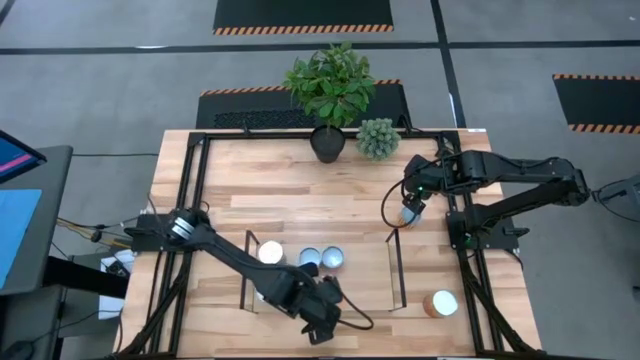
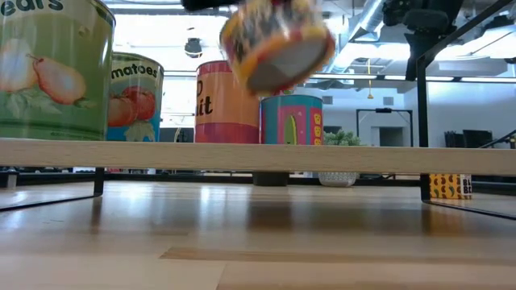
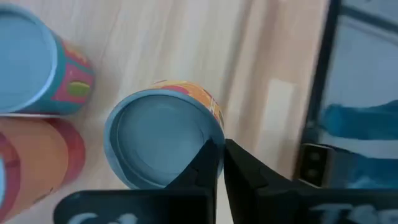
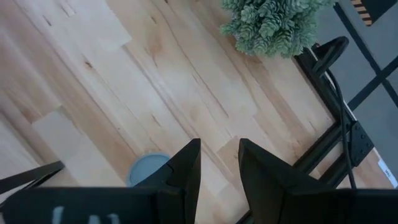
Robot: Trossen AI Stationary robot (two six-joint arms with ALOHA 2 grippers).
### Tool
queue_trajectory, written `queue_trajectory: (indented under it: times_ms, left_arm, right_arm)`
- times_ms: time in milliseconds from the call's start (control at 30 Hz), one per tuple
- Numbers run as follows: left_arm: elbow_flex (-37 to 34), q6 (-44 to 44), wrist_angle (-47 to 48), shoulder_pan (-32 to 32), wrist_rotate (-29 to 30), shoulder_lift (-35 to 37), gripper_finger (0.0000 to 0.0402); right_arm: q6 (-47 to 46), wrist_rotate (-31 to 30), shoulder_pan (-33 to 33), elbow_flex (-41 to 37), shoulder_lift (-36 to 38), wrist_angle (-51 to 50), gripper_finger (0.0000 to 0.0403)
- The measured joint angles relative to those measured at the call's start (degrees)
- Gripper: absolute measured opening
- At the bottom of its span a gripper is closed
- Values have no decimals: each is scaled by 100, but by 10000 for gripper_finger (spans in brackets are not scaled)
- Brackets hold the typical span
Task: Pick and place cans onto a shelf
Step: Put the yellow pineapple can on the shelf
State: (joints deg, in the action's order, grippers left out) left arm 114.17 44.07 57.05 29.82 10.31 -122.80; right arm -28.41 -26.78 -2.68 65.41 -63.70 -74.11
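Observation:
The shelf (image 1: 350, 290) is a light-wood board with dark wire end frames, near the table's front edge; in the low view its board (image 2: 363, 157) runs across the picture. Several cans stand on it (image 1: 270, 252) (image 1: 332, 258) (image 2: 133, 97) (image 2: 290, 119). My left gripper (image 1: 325, 300) (image 3: 222, 163) is shut on an orange can with a pale-blue top (image 3: 163, 140) (image 2: 274, 44) above the shelf. My right gripper (image 1: 410, 205) (image 4: 219, 163) is open over the table right of the shelf, with a pale-blue-topped can (image 4: 148, 169) (image 1: 410, 214) standing on the table beside its finger, not between the fingers. My left gripper pinches the can's top rim (image 3: 214, 134) between its two fingers, one finger (image 3: 202, 168) over the recessed top and the other (image 3: 249, 177) outside the wall. The fingers come from above. The can is lifted clear of the shelf board and hangs tilted.
A white-topped orange can (image 1: 440, 303) stands on the table right of the shelf. A dark plant pot (image 1: 328, 142) and a small green plant (image 1: 378, 138) stand at the far edge. Black frame rails (image 1: 470, 260) run along the table's sides.

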Motion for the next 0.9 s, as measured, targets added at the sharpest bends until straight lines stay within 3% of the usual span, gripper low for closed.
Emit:
queue_trajectory:
  times_ms: [267,533,900]
  left_arm:
    - [15,-53,-113,-147,244,-114,0]
    - [-8,-221,-288,-238,-225,-388,0]
    - [11,-293,-406,-315,-277,-394,19]
  right_arm:
    - [188,141,0,0,0,-2,131]
    - [191,141,0,-2,4,-20,131]
    - [192,139,0,-2,1,-27,131]
